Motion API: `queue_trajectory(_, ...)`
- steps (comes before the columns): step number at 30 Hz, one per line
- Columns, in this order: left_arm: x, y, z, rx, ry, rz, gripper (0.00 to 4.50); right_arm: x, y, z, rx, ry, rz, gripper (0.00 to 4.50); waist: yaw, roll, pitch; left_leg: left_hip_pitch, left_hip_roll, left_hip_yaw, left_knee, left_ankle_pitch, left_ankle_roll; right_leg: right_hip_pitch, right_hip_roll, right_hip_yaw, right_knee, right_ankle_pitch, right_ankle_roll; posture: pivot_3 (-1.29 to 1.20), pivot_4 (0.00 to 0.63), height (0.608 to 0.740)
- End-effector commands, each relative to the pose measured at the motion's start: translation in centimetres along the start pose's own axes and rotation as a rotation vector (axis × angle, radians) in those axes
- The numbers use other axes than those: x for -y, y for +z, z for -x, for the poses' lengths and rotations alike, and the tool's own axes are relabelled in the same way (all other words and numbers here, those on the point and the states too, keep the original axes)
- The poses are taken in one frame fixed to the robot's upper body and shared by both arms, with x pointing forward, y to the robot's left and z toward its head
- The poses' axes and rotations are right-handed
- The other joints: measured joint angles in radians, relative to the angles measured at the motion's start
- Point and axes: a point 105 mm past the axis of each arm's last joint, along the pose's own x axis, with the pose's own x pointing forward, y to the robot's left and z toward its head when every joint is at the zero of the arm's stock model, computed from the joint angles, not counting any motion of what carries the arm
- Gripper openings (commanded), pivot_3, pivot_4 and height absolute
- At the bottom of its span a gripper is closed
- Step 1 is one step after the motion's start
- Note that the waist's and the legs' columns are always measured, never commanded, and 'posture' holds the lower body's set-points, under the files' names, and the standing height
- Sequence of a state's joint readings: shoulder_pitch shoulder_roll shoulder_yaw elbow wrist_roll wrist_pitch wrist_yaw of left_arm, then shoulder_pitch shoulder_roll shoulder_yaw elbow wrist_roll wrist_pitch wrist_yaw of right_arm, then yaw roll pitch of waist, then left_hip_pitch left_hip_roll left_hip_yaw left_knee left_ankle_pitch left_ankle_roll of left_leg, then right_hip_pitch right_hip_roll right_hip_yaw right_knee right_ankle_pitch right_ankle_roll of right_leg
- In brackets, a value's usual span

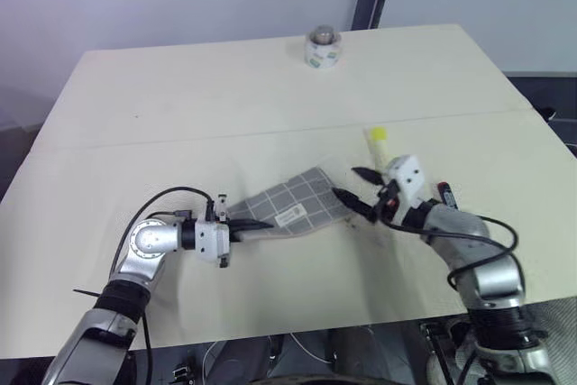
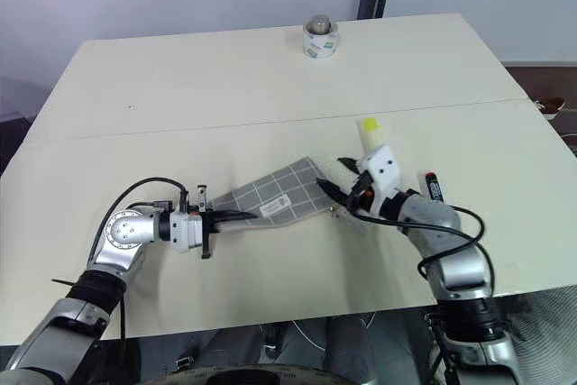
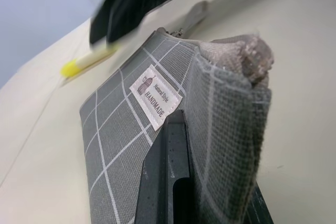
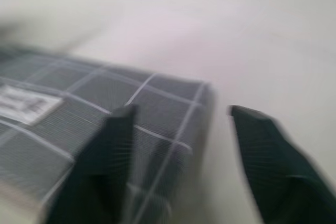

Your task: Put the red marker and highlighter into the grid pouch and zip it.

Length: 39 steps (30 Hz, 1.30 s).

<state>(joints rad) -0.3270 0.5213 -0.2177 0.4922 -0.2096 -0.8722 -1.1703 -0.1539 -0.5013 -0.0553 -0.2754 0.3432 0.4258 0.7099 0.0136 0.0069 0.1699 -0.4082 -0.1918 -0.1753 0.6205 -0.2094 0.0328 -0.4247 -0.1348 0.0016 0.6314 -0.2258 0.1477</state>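
pale tabletop (image 1: 270, 96). left pincer (image 1: 257, 225) clamped on grid pouch (image 1: 297, 205) corner; right pincer (image 1: 354, 188) wide at the far end. next: close right pincer there, red marker (image 1: 444, 194) beside right pincer.

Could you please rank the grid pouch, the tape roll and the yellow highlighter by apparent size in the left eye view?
1. Grey white-gridded fabric pouch.
2. Small tape roll at the far table edge; being farther away shrinks it.
3. Pale-yellow highlighter, partly hidden.

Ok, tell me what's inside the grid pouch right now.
Its inside is hidden by the fabric. The grid pouch lies flat-looking, left pincer pinching one end. The highlighter and red marker both lie outside on the table.
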Motion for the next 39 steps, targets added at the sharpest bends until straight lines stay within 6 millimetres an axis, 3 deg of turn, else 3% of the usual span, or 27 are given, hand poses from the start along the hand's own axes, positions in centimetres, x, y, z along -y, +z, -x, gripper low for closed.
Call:
queue_trajectory(1, -1.9, -0.3, 1.2, -0.023, 0.105, 0.012, 0.0, -0.5, 1.1, 1.5, 0.012, 0.034, 0.007, 4.41, 0.0, 0.0, 0.0, 0.0, 0.0, 0.0, 0.0, 0.0, 0.0, 0.0, 0.0, 0.0, 0.0, 0.0, 0.0, 0.0, 0.15, 0.74)
queue_trajectory(4, -2.5, -0.5, 1.4, -0.027, 0.141, 0.015, 0.0, -1.6, 0.4, 2.0, -0.036, 0.094, -0.032, 4.41, -0.001, 0.0, 0.0, 0.0, 0.0, 0.0, -0.001, 0.0, 0.0, 0.0, 0.0, 0.0, 0.0, 0.0, 0.0, 0.0, 0.15, 0.74)
queue_trajectory(7, -3.1, -1.1, 1.4, -0.062, 0.169, -0.005, 0.0, -2.1, -1.7, 1.8, -0.13, 0.105, -0.04, 4.41, -0.001, 0.0, 0.0, 0.0, 0.001, 0.0, -0.001, 0.0, 0.0, 0.001, 0.0, 0.0, 0.0, 0.0, 0.0, 0.0, 0.15, 0.74)
queue_trajectory(10, -3.4, -1.5, 1.4, -0.077, 0.18, -0.018, 0.0, -1.2, -3.4, 0.1, -0.159, 0.005, -0.032, 4.41, -0.002, -0.001, 0.0, 0.0, 0.001, 0.001, -0.001, 0.0, 0.0, 0.001, 0.0, 0.0, 0.0, 0.0, 0.0, 0.0, 0.15, 0.74)
queue_trajectory(14, -3.4, -1.6, 1.3, -0.075, 0.183, -0.018, 0.0, -1.8, -3.7, -2.1, -0.145, -0.027, -0.021, 4.41, -0.002, -0.001, 0.0, -0.001, 0.001, 0.002, -0.001, 0.0, 0.0, 0.0, 0.0, 0.001, 0.0, 0.0, 0.001, 0.0, 0.15, 0.74)
queue_trajectory(17, -3.3, -1.6, 1.2, -0.073, 0.187, -0.022, 0.0, -1.9, -3.4, -3.5, -0.116, -0.045, -0.045, 3.55, -0.001, -0.001, 0.0, -0.001, 0.001, 0.002, -0.002, 0.0, 0.0, -0.001, 0.0, 0.001, 0.0, 0.001, 0.001, 0.0, 0.15, 0.74)
queue_trajectory(21, -3.4, -2.0, 1.3, -0.103, 0.196, -0.041, 0.0, -2.6, -2.5, -4.4, -0.088, -0.003, -0.039, 1.67, 0.0, -0.001, 0.0, 0.0, 0.0, 0.002, -0.002, 0.0, 0.0, -0.002, 0.0, 0.002, -0.001, 0.001, 0.001, 0.0, 0.15, 0.74)
queue_trajectory(24, -3.9, -2.4, 1.4, -0.131, 0.229, -0.052, 0.0, -4.2, -2.1, -4.8, -0.101, 0.092, 0.029, 0.04, 0.0, -0.001, 0.0, 0.0, 0.0, 0.002, -0.002, 0.0, 0.0, -0.002, 0.001, 0.002, 0.0, 0.001, 0.001, 0.0, 0.15, 0.74)
queue_trajectory(28, -4.1, -2.9, 0.7, -0.166, 0.235, -0.098, 0.0, -6.6, -1.5, -6.2, -0.108, 0.209, 0.16, 0.04, 0.0, -0.001, 0.0, 0.001, 0.001, 0.002, -0.001, 0.001, -0.001, -0.001, 0.001, 0.002, 0.0, 0.001, 0.0, 0.0, 0.15, 0.74)
queue_trajectory(32, -4.5, -3.3, -0.3, -0.186, 0.245, -0.129, 0.0, -8.1, 0.2, -8.0, -0.055, 0.274, 0.176, 0.04, 0.0, -0.001, 0.0, 0.001, 0.001, 0.002, -0.001, 0.002, -0.003, 0.0, 0.001, 0.002, 0.001, 0.002, 0.0, 0.0, 0.15, 0.74)
queue_trajectory(36, -4.6, -3.5, -0.7, -0.203, 0.232, -0.18, 0.0, -8.9, 0.2, -8.4, -0.066, 0.365, 0.295, 0.04, 0.003, -0.001, -0.001, 0.002, 0.002, 0.002, -0.001, 0.002, -0.003, 0.0, 0.002, 0.001, 0.001, 0.003, 0.0, 0.0, 0.15, 0.74)
queue_trajectory(39, -5.3, -3.9, -0.8, -0.242, 0.248, -0.207, 0.0, -9.7, 1.4, -8.2, -0.016, 0.46, 0.351, 0.04, 0.002, -0.001, -0.001, 0.002, 0.001, 0.002, -0.001, 0.002, -0.003, 0.0, 0.002, 0.001, 0.0, 0.003, 0.0, 0.0, 0.15, 0.74)
